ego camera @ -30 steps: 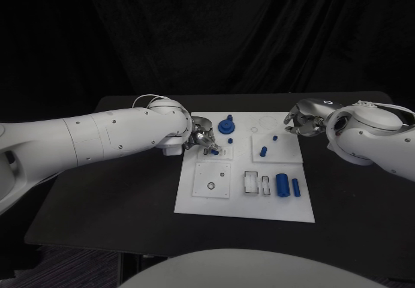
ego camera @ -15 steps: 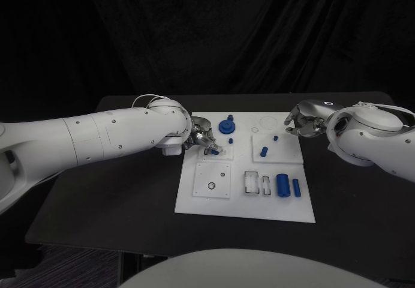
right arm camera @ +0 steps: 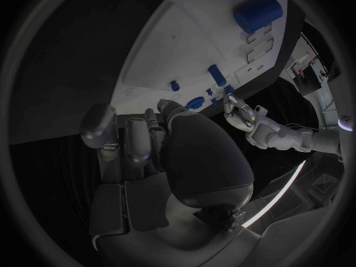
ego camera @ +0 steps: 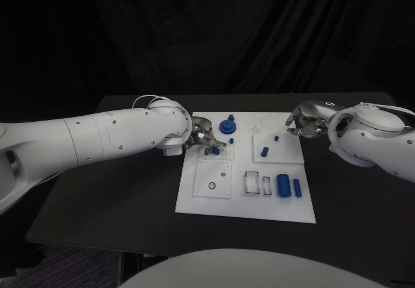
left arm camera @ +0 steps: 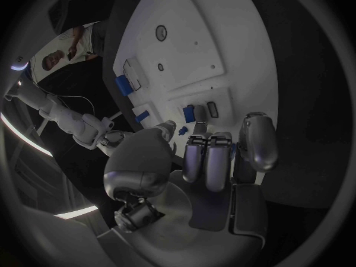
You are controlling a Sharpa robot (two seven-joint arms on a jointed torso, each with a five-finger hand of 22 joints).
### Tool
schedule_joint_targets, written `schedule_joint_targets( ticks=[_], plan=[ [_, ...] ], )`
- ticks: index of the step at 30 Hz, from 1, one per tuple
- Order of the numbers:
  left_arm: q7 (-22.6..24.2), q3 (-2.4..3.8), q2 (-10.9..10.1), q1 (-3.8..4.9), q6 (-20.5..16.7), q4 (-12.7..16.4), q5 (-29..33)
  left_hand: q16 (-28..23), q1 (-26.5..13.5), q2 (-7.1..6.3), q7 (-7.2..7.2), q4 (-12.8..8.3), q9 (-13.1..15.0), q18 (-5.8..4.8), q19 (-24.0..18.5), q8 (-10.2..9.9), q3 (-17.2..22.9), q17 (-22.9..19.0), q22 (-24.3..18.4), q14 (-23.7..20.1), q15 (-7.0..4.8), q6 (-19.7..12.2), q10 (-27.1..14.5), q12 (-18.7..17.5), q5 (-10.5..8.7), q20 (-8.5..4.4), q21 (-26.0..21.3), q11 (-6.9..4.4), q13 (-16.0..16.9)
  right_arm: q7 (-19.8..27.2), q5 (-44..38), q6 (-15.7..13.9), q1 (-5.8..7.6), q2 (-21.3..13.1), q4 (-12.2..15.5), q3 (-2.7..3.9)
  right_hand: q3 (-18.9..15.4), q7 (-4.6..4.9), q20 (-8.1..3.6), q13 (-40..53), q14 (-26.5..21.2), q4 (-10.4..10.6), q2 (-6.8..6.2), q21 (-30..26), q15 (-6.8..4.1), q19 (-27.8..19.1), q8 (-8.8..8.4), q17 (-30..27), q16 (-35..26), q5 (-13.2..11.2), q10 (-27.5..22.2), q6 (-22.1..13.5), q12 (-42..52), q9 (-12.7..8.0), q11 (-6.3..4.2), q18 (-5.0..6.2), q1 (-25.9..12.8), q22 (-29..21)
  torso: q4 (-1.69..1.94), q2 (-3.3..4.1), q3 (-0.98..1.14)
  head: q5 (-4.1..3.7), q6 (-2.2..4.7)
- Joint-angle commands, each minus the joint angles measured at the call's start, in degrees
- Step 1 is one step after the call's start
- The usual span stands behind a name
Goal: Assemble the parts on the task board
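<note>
The white task board (ego camera: 246,201) lies in the middle of the black table. My left hand (ego camera: 203,137) hovers over the board's far left part, its fingertips (left arm camera: 196,141) just short of a small blue part (ego camera: 214,151) (left arm camera: 189,113) standing in a small square plate. Nothing shows between its fingers and thumb. My right hand (ego camera: 304,125) (right arm camera: 148,148) hangs at the board's far right edge with its fingers curled in on nothing. A blue round part with a stem (ego camera: 226,126) stands at the far middle. A thick blue cylinder (ego camera: 283,183) (right arm camera: 257,12) lies near the front right.
Two blue pegs (ego camera: 264,151) stand on a square plate at the right. A thin blue bar (ego camera: 295,187) lies beside the cylinder, next to rectangular slots (ego camera: 250,182). A plate with round holes (ego camera: 213,180) sits at the front left. Bare black table (ego camera: 113,198) surrounds the board.
</note>
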Motion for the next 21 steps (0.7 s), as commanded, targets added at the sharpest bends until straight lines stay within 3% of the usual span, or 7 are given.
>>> schedule_joint_targets(
  ticks=[1, 21],
  plan=[
    [1.5, 0.03, 0.0, -0.13, -1.0, 0.3, 0.2, 0.2, -0.4, 0.23, 0.04, 0.0, 0.1, -0.34, 0.0, -0.4, -0.3, 15.1, 9.1, 5.8, 0.39, 0.5, 6.1, 0.2, -0.20, 0.37, -0.1, 0.38, 15.1, -0.9, -0.2, 0.4, -0.14, -0.2, 0.0, 0.04, 0.4, 0.34, 0.06, 2.9, -0.1, 0.0, -0.43, -0.4, 0.11, -0.5, -0.34, 0.0, -0.4, 0.2, -0.5, 0.1, -0.2, -0.1, 0.00, 1.18, -0.1, 6.4, 0.00, 0.00, 0.01, 0.02, -0.01],
    [2.3, 0.03, -0.1, -0.24, -1.6, 0.5, 0.2, 0.2, 0.5, 1.89, -0.41, -0.4, 1.0, -0.37, 0.1, 0.8, -1.2, 15.1, 9.2, 5.8, 0.15, 1.7, 6.1, 0.2, 0.81, 0.22, 0.1, 0.04, 15.1, -1.0, -0.2, 0.5, -0.14, -0.1, 0.0, 0.04, 0.5, 0.37, 0.09, 2.8, -0.2, -0.1, -0.38, -0.6, 0.15, -0.6, -0.33, -0.2, -0.6, 0.2, -0.7, 0.2, -0.3, -0.1, 0.04, 1.20, -0.1, 6.4, -0.01, 0.01, 0.02, 0.07, -0.01]
  ],
)
